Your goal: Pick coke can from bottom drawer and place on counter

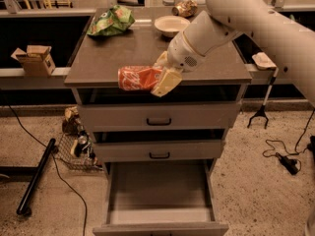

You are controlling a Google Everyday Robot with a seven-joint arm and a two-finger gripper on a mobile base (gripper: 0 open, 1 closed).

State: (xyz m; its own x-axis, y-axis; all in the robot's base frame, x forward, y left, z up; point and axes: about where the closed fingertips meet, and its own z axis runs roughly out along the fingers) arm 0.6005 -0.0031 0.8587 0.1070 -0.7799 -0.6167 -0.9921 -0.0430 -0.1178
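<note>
The white arm (256,23) reaches down from the upper right across the right half of the counter (123,53). The counter tops a grey cabinet. At the cabinet's foot the drawer (157,193) stands pulled fully out towards the camera, showing its smooth grey floor. Above it are 2 shut drawer fronts (158,116), each with a black bar handle. A pale ledge (29,75) runs behind the cabinet on the left, with a cardboard box (34,59) on it. On the floor to the left lie a black pole (35,176) and a wire basket (74,149) of odds and ends.

A crumpled green bag (110,21) lies at the counter's back left corner. A pale bowl (171,24) sits near the back edge, to the right of the bag.

The gripper (162,73) is at the counter's front edge, near the middle. Its 2 beige fingers (167,81) are closed on the can (137,77), one above and one below its right end. The can lies on its side, pointing left, level with the counter's front edge. Whether it touches the top cannot be told.

A gold can (184,8) lies behind the bowl, at the back of the counter.
</note>
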